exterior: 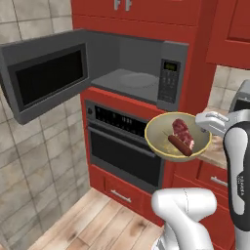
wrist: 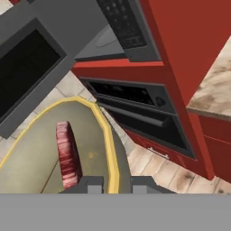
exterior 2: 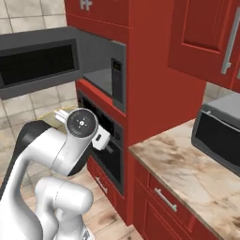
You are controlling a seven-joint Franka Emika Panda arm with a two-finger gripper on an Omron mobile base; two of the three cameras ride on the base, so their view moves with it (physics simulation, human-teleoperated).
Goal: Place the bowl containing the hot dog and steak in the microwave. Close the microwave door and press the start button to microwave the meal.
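The pale yellow bowl hangs tilted in the air in front of the oven, below and right of the microwave's opening. In it lie the red marbled steak and the brown hot dog. My gripper is shut on the bowl's right rim. In the hand view the rim runs between my fingertips, with the steak just inside. The microwave stands open, and its cavity has nothing in it. The microwave door is swung wide to the left. The keypad is on the right.
A built-in oven with a horizontal bar handle sits under the microwave, close behind the bowl. A marble counter runs to the right, with a toaster oven on it. Red cabinets hang above, and the floor below is wood.
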